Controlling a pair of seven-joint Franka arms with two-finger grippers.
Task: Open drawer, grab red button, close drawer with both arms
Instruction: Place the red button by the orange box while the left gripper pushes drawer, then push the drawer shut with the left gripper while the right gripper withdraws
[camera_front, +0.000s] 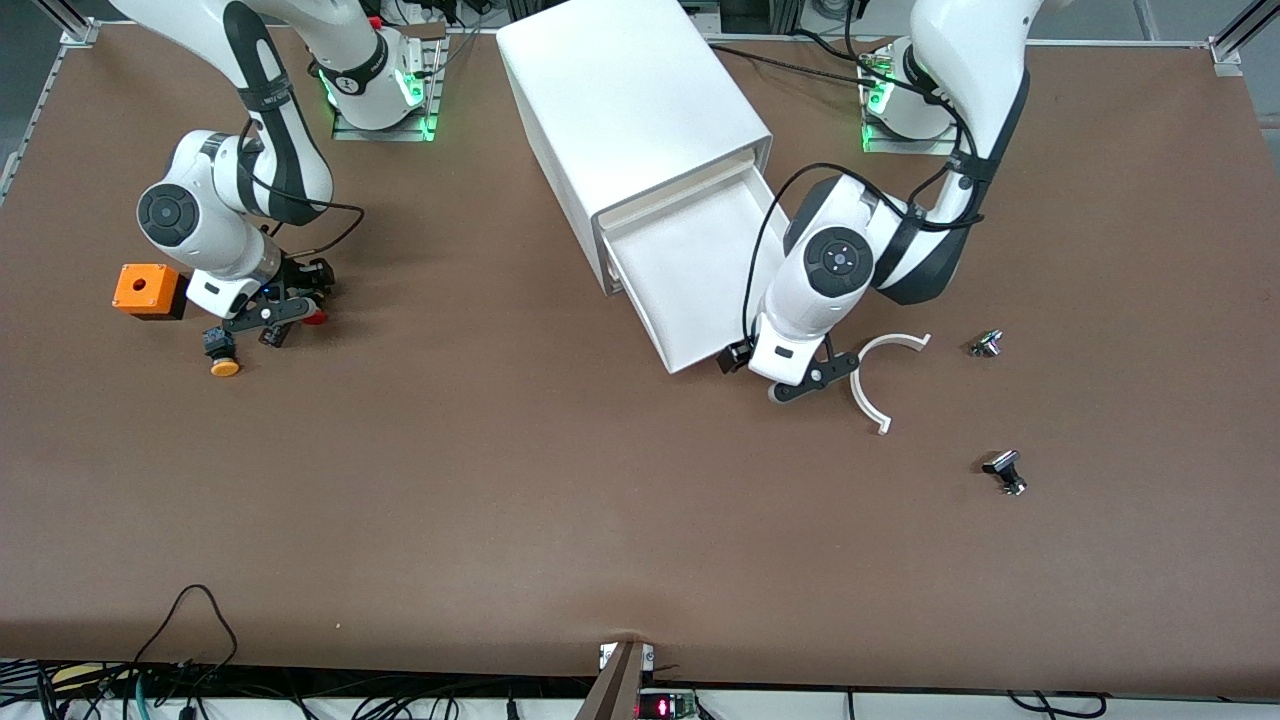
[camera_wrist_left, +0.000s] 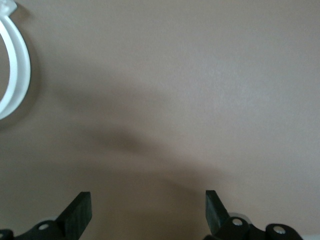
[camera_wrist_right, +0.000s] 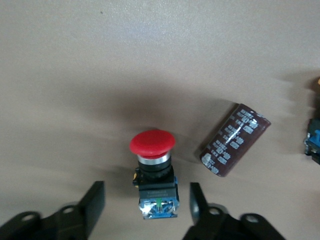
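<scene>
The button (camera_wrist_right: 153, 175) looks light and rigid; I'd pinch its boxy body, not the slick cap. My right gripper (camera_wrist_right: 145, 205) straddles it, spread wide. The left gripper (camera_wrist_left: 148, 212) waits agape, empty, by the drawer (camera_front: 690, 270).

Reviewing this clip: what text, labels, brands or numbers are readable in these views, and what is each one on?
No text here can be read for certain.
Brown cylinder beside the red button: pale printed rows, too blurred to read.
Button's black body: a small label, too small to read.
Right arm's wrist band: dark lettering, too small to read.
Red-lit display at the table's near edge: unreadable.
Drawer, orange box: no markings visible.
</scene>
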